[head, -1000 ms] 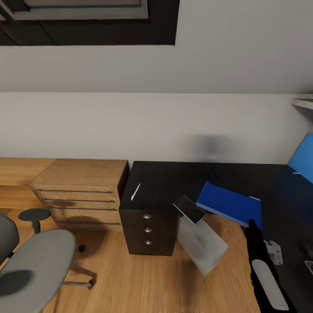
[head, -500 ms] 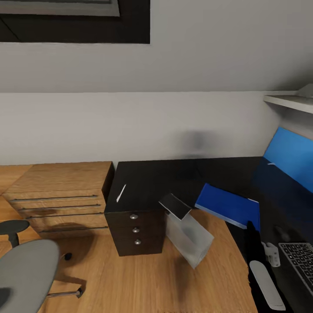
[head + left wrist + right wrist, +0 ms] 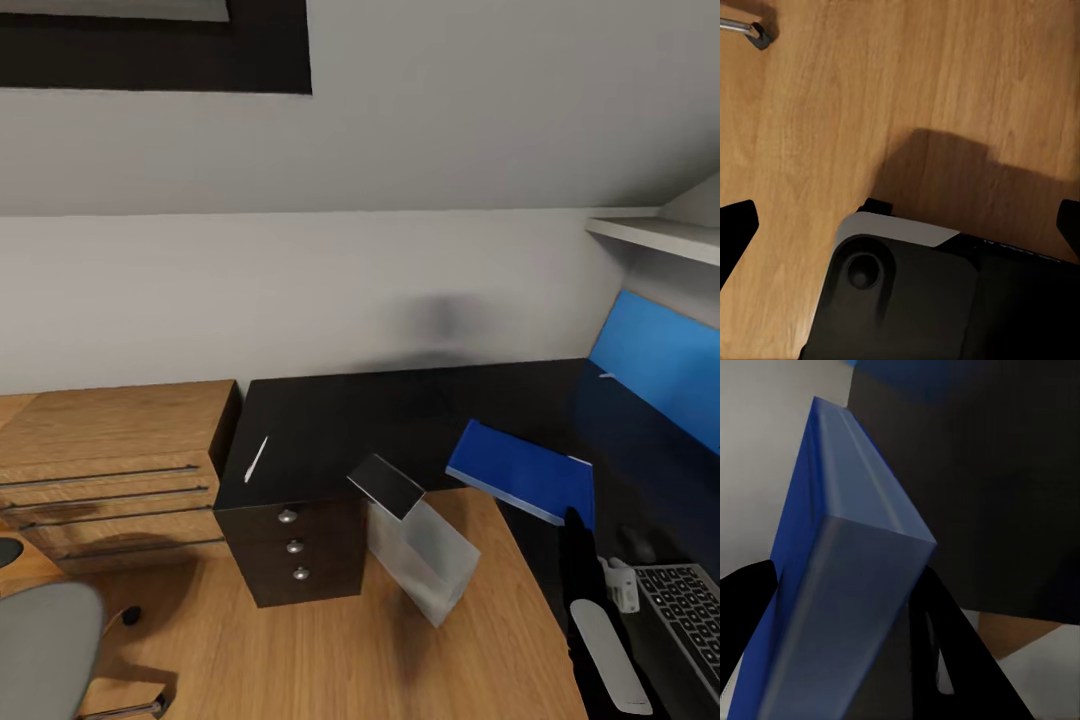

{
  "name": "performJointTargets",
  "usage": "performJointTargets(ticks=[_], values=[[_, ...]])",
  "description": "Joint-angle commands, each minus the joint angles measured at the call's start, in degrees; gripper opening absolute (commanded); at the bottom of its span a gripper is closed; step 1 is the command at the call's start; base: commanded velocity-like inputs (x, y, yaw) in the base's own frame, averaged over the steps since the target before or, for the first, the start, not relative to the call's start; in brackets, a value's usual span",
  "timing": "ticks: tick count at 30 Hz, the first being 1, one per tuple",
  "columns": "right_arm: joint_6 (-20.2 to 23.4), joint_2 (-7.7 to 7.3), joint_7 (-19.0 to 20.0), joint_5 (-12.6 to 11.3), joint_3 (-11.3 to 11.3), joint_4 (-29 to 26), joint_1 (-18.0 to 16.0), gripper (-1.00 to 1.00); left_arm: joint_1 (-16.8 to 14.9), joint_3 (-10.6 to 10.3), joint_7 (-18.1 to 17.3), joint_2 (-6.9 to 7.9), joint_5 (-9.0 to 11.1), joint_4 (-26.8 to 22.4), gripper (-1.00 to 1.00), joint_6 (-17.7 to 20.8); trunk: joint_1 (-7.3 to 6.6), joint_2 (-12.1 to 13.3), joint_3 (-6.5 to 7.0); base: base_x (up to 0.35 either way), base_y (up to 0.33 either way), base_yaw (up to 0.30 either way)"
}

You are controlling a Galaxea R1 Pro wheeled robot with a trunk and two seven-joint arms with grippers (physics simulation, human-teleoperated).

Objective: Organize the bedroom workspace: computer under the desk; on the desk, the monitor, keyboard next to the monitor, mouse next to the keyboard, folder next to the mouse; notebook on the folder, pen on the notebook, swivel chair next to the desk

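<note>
The view has swung right: more keyboard (image 3: 690,615) shows. The right hand (image 3: 840,607) grasps the folder (image 3: 522,470) over the table (image 3: 340,420). The left hand (image 3: 900,225) is spread open.

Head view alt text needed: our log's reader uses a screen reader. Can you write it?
A blue folder is held over a black L-shaped desk, its near end by the right hand. A white pen lies above the knobbed drawers; a grey computer leans tilted on the wood floor; a keyboard shows at the right edge.
</note>
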Motion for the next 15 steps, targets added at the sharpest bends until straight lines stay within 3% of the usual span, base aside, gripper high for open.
performJointTargets(ticks=[1, 6, 7, 12, 15], values=[[-0.2, -0.04, -0.1, -0.4, 0.1, -0.1, 0.0, -1.00, -0.1, -0.5, 0.4, 0.02, 0.4, 0.0, 1.00, -0.3, 0.04, -0.1, -0.09, 0.129, -0.042, -0.003], [-0.3, -0.27, 0.3, -0.1, 0.1, 0.1, -0.2, -1.00, -0.1, -1.1, 0.4, -0.06, 0.4, 0.0, 1.00, -0.3, 0.04, -0.1, -0.09, 0.039, -0.013, -0.001], [-0.3, -0.35, 0.1, -0.1, 0.1, 0.2, -1.5, -1.00, -0.1, -1.2, 0.4, -0.05, 0.4, 0.0, 1.00, -0.3, 0.04, -0.1, -0.09, 0.007, -0.002, 0.000], [-0.8, -0.45, -0.1, -0.1, 0.0, 4.5, -10.9, -1.00, -0.1, -1.4, 0.4, -0.09, 0.4, 0.0, 1.00, -0.4, 0.04, -0.1, -0.10, 0.002, -0.001, 0.000], [-4.9, -0.79, -0.1, 0.0, 0.0, 14.3, -21.1, -1.00, -0.1, -1.4, 0.4, -0.06, 0.4, 0.0, 1.00, -0.4, 0.04, -0.1, -0.10, 0.000, 0.000, 0.000]])
